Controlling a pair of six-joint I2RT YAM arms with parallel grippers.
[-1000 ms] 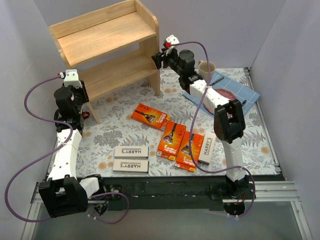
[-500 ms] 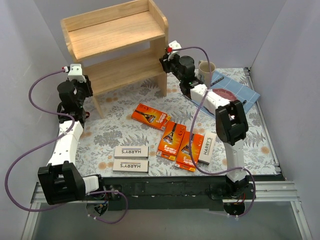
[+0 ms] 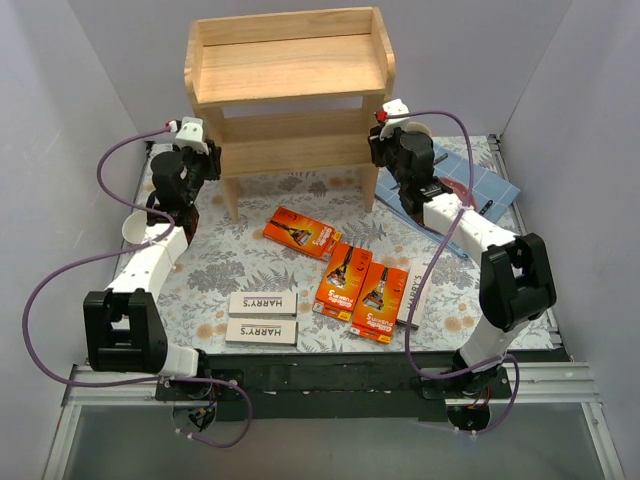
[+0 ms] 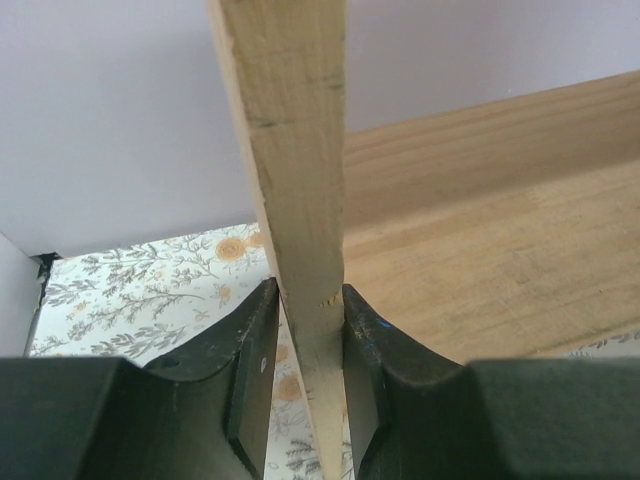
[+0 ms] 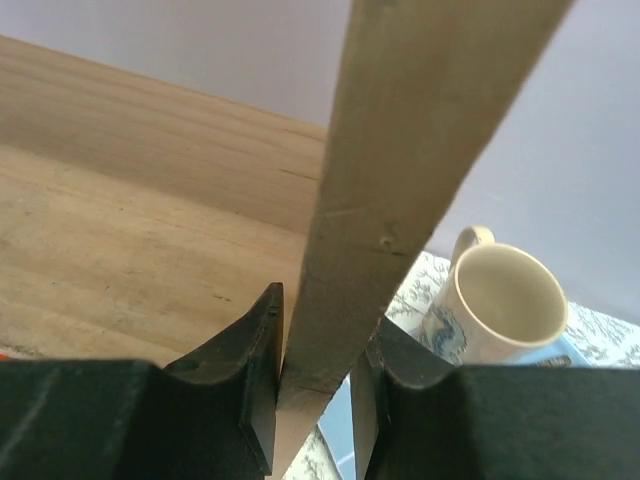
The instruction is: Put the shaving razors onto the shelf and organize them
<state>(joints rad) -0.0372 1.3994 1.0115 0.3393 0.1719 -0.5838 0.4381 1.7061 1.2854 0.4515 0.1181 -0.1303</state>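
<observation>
light: bright, even | shadows: soft | close shelf [image 4: 290, 150] wood: slightly blurred

Table cover [image 3: 250, 262]: we saw a pale floral print spread over the whole tabletop.
Mug [image 5: 505, 300]: cream with a blue pattern, it stood upright at about 1 o'clock.
Blue cloth [image 3: 492, 186]: we found it lying flat at 2 o'clock, near the right wall.

Both shelf [image 3: 290, 70] tiers stand open at the front; razor packs [image 3: 343, 278] litter the approach.
</observation>
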